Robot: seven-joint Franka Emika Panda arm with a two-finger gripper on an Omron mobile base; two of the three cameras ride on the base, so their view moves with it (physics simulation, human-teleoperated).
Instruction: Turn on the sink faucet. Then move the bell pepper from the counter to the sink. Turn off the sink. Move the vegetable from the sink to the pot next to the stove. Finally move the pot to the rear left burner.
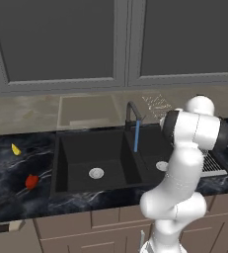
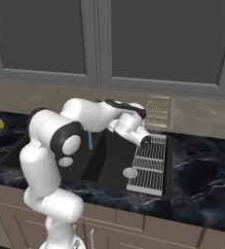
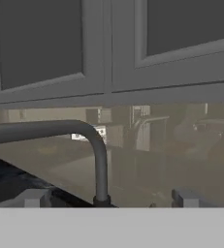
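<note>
Fingertips (image 3: 33, 197) spread wide right of faucet (image 3: 100, 160) | water (image 1: 136, 136) ran | pepper (image 1: 31, 181) on counter (image 1: 17, 170) | risk: arm clipping spout when swinging over.

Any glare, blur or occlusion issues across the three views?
Left base view: flat even light, no glare; the arm covers the right basin of the sink, water stream sharp. Right base view: soft throughout, arm blocks most of the sink faucet. Hand view: sink faucet crisp, backsplash carries blurry reflections.
</note>
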